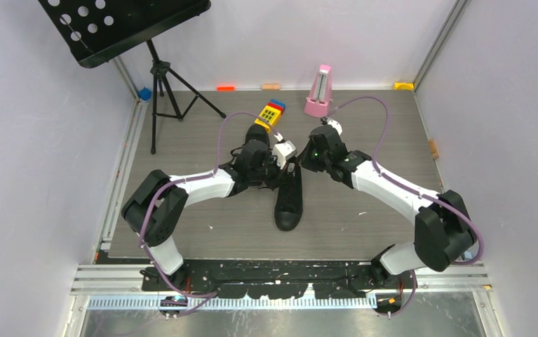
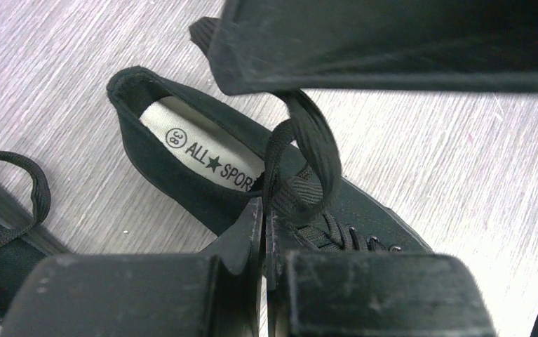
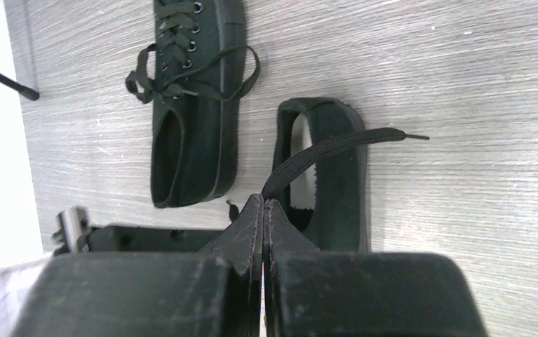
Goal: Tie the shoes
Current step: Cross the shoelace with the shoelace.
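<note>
Two black canvas shoes lie mid-table. One shoe (image 1: 288,203) points its toe at the near edge; its cream insole shows in the left wrist view (image 2: 203,151) and its heel in the right wrist view (image 3: 336,175). The other shoe (image 3: 189,105) lies beside it with looped laces, mostly under my left arm in the top view (image 1: 248,184). My left gripper (image 2: 266,203) is shut on a black lace loop (image 2: 315,147) above the shoe's opening. My right gripper (image 3: 264,200) is shut on a flat lace strand (image 3: 336,146). Both grippers meet over the shoe's heel, left (image 1: 283,165) and right (image 1: 306,158).
A pink metronome (image 1: 318,91) and a yellow keypad toy (image 1: 270,114) stand behind the shoes. A black music stand (image 1: 160,77) on a tripod is at the back left. Small coloured blocks (image 1: 404,86) lie along the back wall.
</note>
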Controlling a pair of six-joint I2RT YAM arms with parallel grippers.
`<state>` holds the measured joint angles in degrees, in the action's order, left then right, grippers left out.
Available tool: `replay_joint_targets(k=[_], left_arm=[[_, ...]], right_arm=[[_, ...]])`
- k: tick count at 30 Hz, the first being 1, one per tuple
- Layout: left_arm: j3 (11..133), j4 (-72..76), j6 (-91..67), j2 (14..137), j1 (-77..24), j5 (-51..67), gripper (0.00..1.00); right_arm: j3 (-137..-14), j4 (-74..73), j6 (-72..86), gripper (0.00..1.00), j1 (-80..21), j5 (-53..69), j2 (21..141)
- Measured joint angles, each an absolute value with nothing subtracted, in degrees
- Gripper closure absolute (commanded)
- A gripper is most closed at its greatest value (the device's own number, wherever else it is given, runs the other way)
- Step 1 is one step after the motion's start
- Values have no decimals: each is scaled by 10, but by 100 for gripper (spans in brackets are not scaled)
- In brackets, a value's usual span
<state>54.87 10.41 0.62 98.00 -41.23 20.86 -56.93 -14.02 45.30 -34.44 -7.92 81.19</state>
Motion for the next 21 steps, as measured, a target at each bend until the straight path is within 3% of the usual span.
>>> replay_joint_targets(k=[21], left_arm=[[520, 165, 38, 974, -416, 258, 100]], right_arm=[[-586, -96, 452, 100, -297, 9, 935]])
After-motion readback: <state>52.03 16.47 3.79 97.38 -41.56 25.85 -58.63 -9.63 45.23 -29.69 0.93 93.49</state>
